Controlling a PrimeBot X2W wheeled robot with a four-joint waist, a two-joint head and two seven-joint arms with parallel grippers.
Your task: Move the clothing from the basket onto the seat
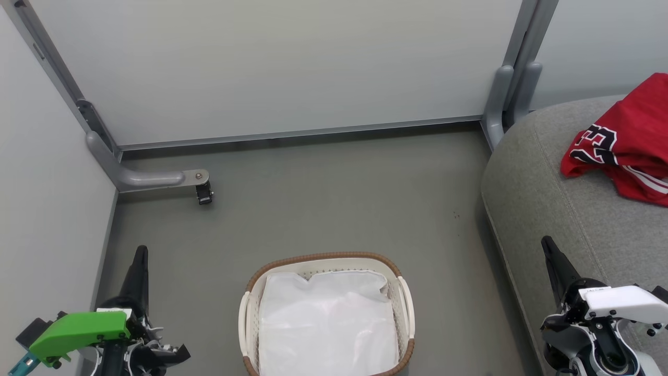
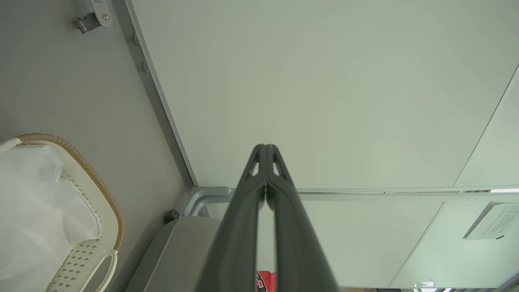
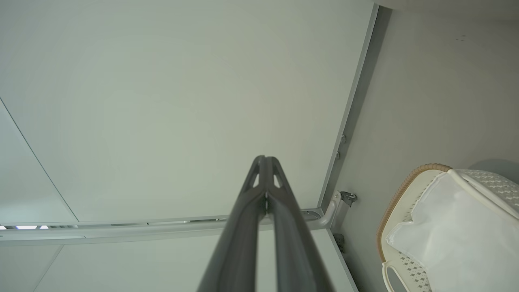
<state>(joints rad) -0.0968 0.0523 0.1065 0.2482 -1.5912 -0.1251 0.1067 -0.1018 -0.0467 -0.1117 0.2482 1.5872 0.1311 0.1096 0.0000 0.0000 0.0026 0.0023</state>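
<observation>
Resting at the near edge, the left gripper [image 1: 140, 258] and the right gripper [image 1: 548, 248] each show 2 long dark fingers pressed together, clamped on nothing. Between them stands the oval white plastic lattice basket with a brown woven rim [image 1: 323, 256]. A translucent white plastic bag lines its inside, with no clothing in view there. Far right, 1 red jersey with black-and-white numerals [image 1: 626, 141] lies on the large grey fabric seat [image 1: 543, 198]. Judged step: job done, arms at rest. Next move: keep both grippers shut and still.
</observation>
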